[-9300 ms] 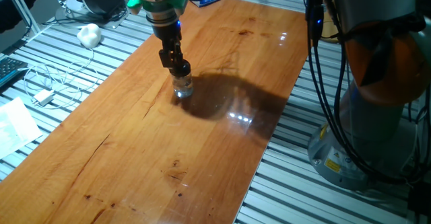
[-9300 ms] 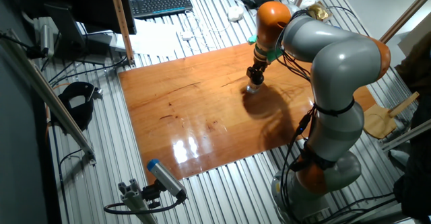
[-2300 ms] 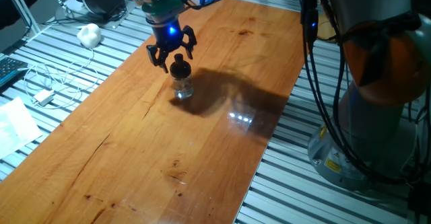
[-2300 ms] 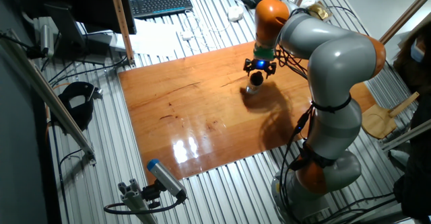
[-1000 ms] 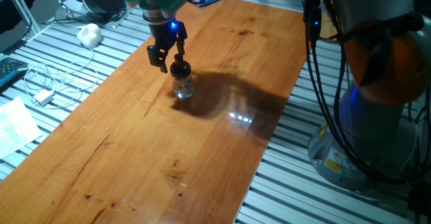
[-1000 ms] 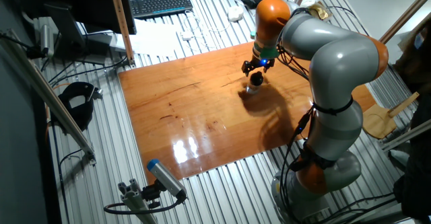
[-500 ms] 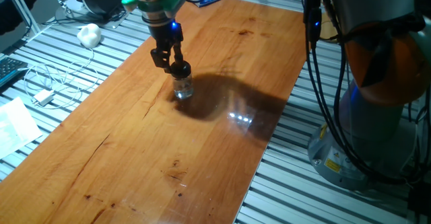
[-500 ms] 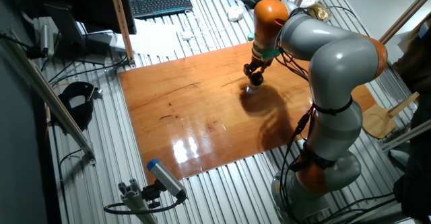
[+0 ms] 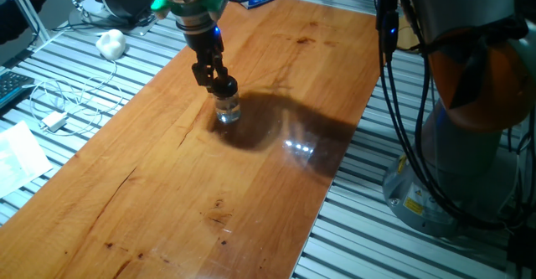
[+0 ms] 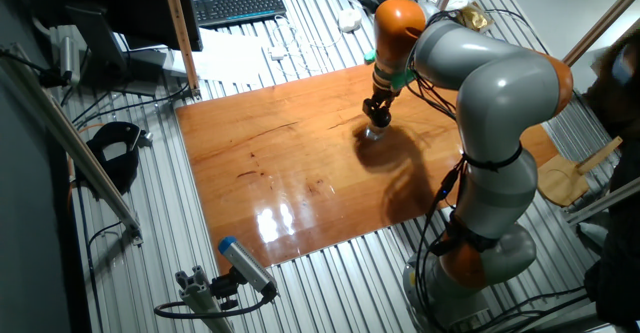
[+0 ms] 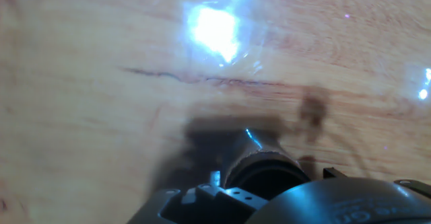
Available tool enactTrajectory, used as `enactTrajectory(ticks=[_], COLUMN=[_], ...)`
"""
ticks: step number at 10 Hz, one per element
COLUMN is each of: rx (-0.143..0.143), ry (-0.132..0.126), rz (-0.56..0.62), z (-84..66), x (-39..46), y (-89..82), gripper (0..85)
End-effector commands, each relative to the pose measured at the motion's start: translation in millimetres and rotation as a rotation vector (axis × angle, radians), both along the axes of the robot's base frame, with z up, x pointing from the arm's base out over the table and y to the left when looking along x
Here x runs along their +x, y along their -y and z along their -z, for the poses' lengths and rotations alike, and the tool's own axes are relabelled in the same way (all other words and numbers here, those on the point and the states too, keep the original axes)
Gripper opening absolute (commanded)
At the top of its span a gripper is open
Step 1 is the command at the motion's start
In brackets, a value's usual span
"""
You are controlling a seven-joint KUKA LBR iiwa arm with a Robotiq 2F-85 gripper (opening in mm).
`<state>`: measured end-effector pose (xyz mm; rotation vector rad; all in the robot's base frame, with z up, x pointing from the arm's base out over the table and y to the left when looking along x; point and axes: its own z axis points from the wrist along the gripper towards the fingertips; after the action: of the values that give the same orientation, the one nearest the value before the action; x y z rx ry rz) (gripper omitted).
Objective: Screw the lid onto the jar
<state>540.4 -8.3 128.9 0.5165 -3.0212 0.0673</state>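
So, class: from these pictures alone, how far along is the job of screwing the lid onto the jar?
Done: the lid already sits on top of the jar, which stands upright on the table. In hand: the gripper is closed around the lid. Left: whether it is fully tight cannot be told; letting go remains.

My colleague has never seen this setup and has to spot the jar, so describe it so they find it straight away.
Start at the long wooden table and follow the grey-and-orange arm down to its gripper. Directly under it stands the jar, short, clear and shiny, topped by the black lid the fingers are closed on. It is the only glass item on the wood.
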Motion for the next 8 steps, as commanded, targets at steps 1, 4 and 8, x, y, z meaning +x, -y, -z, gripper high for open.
enactTrajectory(ticks=[1, 4, 8], rx=[0.003, 0.004, -0.005], ry=[0.000, 0.003, 0.004], rz=[-0.108, -0.108, -0.108], z=[0.5, 1.2, 2.8], x=[-1.8, -5.7, -6.9], y=[1.1, 0.9, 2.1], gripper=[68.0, 68.0, 68.0])
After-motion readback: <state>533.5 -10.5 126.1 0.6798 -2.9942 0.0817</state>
